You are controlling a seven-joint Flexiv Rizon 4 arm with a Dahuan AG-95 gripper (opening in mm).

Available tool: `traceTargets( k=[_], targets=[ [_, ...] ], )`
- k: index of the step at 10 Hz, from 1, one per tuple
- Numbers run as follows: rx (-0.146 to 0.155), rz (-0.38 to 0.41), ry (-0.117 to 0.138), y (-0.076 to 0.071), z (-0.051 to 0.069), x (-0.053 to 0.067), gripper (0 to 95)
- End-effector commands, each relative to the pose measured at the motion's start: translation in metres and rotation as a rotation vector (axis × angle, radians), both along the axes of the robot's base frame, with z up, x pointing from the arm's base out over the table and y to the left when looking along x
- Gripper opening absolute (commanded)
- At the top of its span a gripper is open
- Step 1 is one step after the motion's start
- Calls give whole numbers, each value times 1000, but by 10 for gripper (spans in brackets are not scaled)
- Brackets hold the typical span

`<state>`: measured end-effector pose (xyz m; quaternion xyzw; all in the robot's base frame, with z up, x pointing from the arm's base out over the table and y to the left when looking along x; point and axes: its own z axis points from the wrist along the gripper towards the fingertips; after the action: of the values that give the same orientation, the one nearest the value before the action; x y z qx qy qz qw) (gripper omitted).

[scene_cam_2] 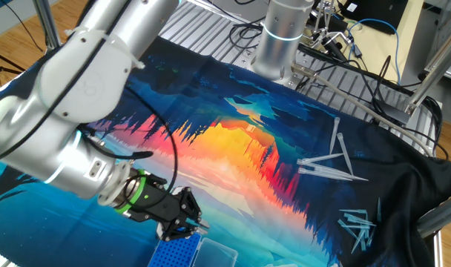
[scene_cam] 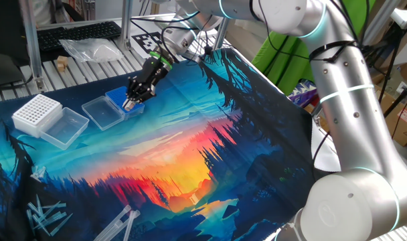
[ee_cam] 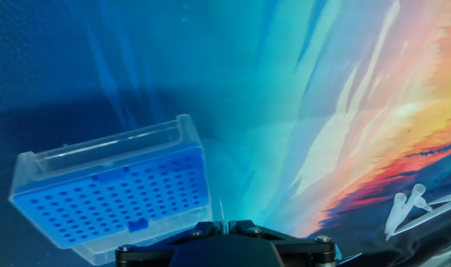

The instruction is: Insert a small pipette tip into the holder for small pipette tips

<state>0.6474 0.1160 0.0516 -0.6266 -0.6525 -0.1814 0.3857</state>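
From one fixed view, my tool (scene_cam: 132, 102) hangs just over the holder for small pipette tips (scene_cam: 124, 104), a small blue rack on the patterned mat (scene_cam: 190, 140) that covers the counter. Its clear lid (scene_cam: 101, 112) lies flat, open toward the larger white rack (scene_cam: 37, 112), which has its own clear lid (scene_cam: 65, 127) open beside it. My fingers cover much of the blue grid. The only marking in sight is a black-and-white printed tag (scene_cam: 148, 41) behind the mat; I cannot read it. Loose pipette tips (scene_cam: 46, 215) lie at the near left corner, partly cut off.

From the other fixed view, my gripper covers only a little of the holder (scene_cam_2: 173, 254); part of the blue grid with its clear lid (scene_cam_2: 218, 256) shows at the bottom edge, cut off. Scattered tips (scene_cam_2: 333, 163) lie in two loose groups on the mat.

Hand view: the holder (ee_cam: 114, 199) runs long-ways left to right, slightly tilted, hole grid facing up, the clear box's rim behind. My tool (ee_cam: 222, 226) is pinched together on a small pipette tip (ee_cam: 222, 213), a thin clear sliver pointing away from me, just beside the rack's right end. Whether it touches the rack I cannot tell. No writing shows on the rack. More tips (ee_cam: 407, 204) sit at the right edge.
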Motion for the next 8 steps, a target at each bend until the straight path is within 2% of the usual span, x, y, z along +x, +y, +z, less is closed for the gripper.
traceTargets(
  k=[1,4,8],
  targets=[
    [15,-7,-8,1,1,-3,0],
    [31,-28,3,7,2,-4,0],
    [32,-35,6,12,2,-4,0]
  ],
)
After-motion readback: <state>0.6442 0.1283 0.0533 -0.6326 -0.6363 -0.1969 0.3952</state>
